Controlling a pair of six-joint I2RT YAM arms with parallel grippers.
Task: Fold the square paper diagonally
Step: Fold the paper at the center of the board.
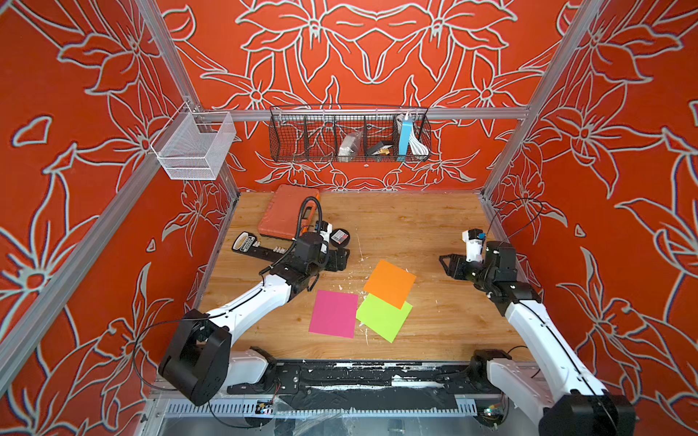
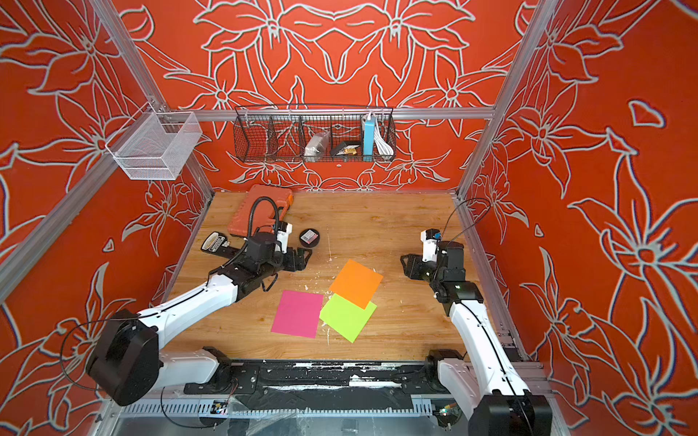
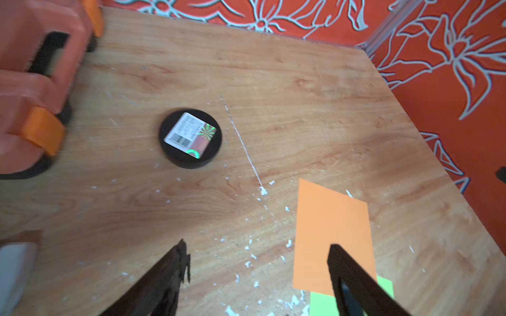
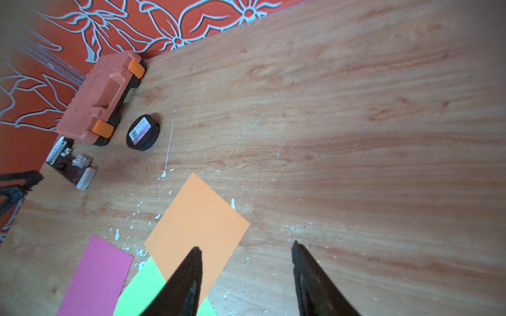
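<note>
Though roughly square, so no real long axis: orange paper (image 1: 390, 283) flat mid-table, turned diamond-wise, one corner pointing far, opposite corner near, other two left and right. Near corner overlapping far part of green paper (image 1: 383, 320), also turned on a corner. Pink paper (image 1: 334, 314) left of green, edges roughly parallel to table front; touching green's left corner or just beside, cannot tell. All three unfolded.

Left gripper (image 1: 344, 259) left and slightly far of orange paper, apart from it. Fingers (image 3: 164, 279) spread wide in left wrist view, nothing between. Right gripper (image 1: 443, 264) right of orange paper, bare wood between. Fingers (image 4: 186, 279) apart in right wrist view, gripping nothing; one finger drawn across orange sheet there, yet clear of it per both top views. Orange paper between the two grippers, no contact.

Wooden table (image 1: 434, 226), grain running left-right, white flecks scattered round the papers. Far-left: orange tool case (image 1: 281, 211), black round tin (image 1: 339, 238) with label just right of it, black bit holder (image 1: 247, 243) at left edge. Red floral walls (image 1: 377, 56) on three sides, aluminium frame (image 1: 472, 113), black wire basket (image 1: 291, 139) on far wall, white mesh basket (image 1: 194, 147) at far-left corner.
</note>
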